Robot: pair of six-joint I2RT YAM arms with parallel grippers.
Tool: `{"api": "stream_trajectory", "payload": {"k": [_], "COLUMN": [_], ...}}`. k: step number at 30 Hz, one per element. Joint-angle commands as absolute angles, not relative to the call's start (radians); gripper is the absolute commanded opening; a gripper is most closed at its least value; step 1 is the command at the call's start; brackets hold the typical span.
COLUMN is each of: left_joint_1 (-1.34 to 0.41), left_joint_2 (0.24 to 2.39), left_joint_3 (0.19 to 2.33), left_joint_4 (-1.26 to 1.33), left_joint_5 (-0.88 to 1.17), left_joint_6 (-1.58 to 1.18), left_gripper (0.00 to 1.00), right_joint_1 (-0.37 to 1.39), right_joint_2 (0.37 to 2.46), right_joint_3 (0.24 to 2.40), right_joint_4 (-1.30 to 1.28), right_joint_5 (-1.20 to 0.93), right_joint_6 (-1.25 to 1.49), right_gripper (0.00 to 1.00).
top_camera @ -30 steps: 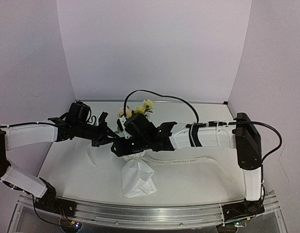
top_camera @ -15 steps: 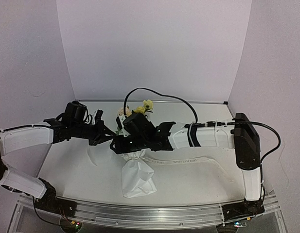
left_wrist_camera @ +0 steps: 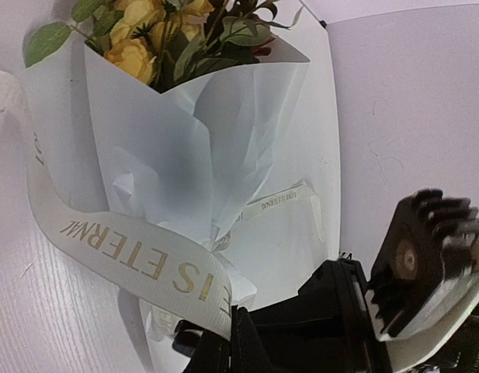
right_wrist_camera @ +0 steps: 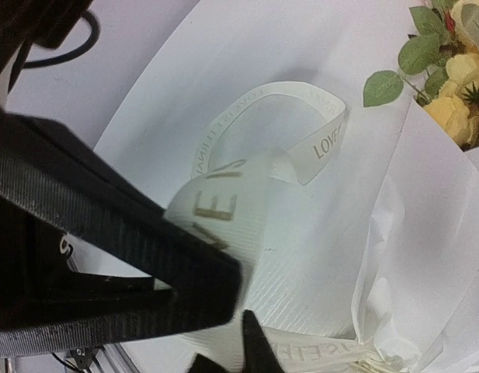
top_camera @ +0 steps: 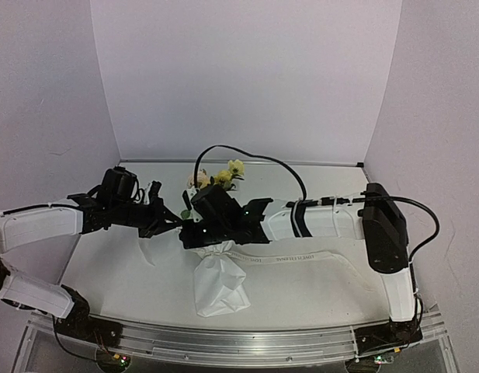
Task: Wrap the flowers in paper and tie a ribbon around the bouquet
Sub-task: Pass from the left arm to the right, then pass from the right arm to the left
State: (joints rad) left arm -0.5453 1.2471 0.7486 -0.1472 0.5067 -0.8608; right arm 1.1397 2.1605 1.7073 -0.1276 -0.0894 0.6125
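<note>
The bouquet lies mid-table: yellow flowers point(top_camera: 226, 172) at the far end, white paper point(top_camera: 220, 287) cone flaring toward me. The ribbon point(top_camera: 301, 257) circles its neck and trails right across the table. My left gripper point(top_camera: 171, 224) sits left of the neck, shut on the ribbon point(left_wrist_camera: 130, 256), whose printed band enters its jaws point(left_wrist_camera: 233, 330) below the paper point(left_wrist_camera: 185, 155) and flowers point(left_wrist_camera: 154, 23). My right gripper point(top_camera: 191, 233) reaches over the neck from the right. In the right wrist view it point(right_wrist_camera: 243, 311) pinches a ribbon point(right_wrist_camera: 223, 202) loop beside the paper point(right_wrist_camera: 425, 233).
A black cable point(top_camera: 255, 151) arcs above the flowers from the right arm. White walls close the table at the back and both sides. A metal rail point(top_camera: 223, 342) runs along the near edge. The right arm's body point(left_wrist_camera: 425, 264) fills the left wrist view's lower right.
My right gripper has closed onto the ribbon loop and shifted slightly left over the bouquet's neck. The left gripper kept its grip and drew a little leftward.
</note>
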Motion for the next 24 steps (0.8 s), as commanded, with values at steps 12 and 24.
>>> {"api": "stream_trajectory", "payload": {"k": [12,24], "left_joint_1": [-0.548,-0.548], "left_joint_2": [1.088,1.413], "left_joint_3": [0.709,0.758], "left_joint_4": [-0.190,0.214], "left_joint_5": [0.445,0.647], "left_joint_6": [-0.584,-0.461], "left_gripper": [0.41,0.52], "right_joint_1": [1.146,1.163], "right_joint_2": [1.933,1.852], "right_joint_3": [1.467,1.321], "right_joint_4": [-0.162,-0.032], "right_joint_5": [0.072,0.074], "right_joint_6": [0.606,0.597], "right_gripper": [0.00,0.00]}}
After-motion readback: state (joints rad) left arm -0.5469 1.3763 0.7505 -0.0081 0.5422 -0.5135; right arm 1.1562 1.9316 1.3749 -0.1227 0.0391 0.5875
